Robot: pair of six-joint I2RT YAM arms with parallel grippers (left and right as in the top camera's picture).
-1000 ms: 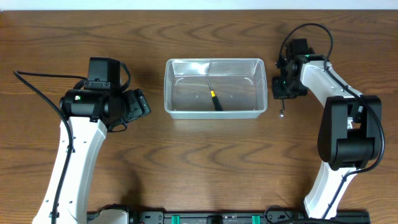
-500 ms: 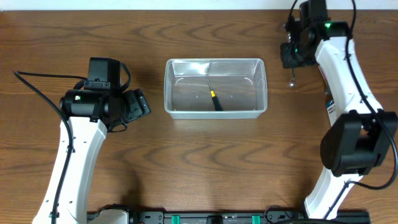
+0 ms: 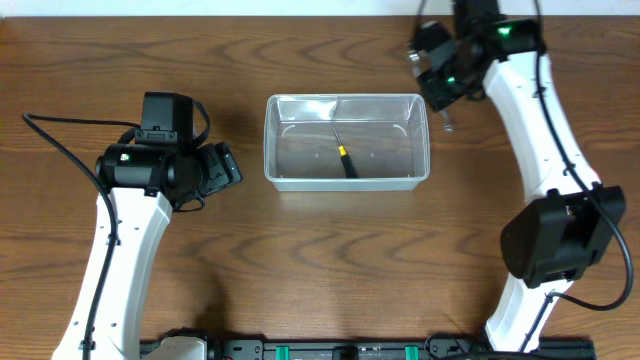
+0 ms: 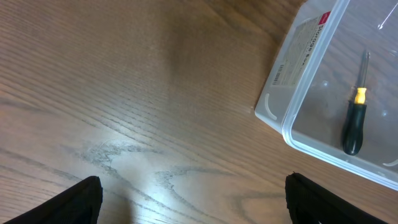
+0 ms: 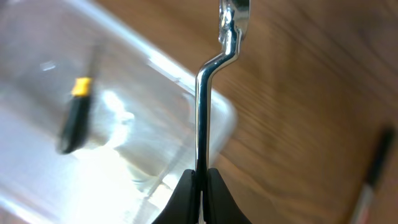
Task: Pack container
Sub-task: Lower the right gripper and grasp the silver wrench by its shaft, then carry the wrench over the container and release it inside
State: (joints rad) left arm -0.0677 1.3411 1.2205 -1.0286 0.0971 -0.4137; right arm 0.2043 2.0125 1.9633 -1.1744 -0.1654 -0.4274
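my right end effector (image 5: pixel 200 186) is clamped on a wrench (image 5: pixel 202 112), just beside the container (image 3: pixel 347 97) at its far right corner. it sits mid-bench (image 3: pixel 320 260), between my arms. left end effector (image 3: pixel 222 167) gapes wide.

Left gripper (image 4: pixel 194 194) spread, right gripper (image 5: pixel 200 178) pinched closed

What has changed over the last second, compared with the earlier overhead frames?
The right gripper, shut on a metal wrench, carried it from beside the container's right wall toward the table's far edge, then in toward the container's far right corner. The left gripper, open, the container and the screwdriver inside it stayed put.
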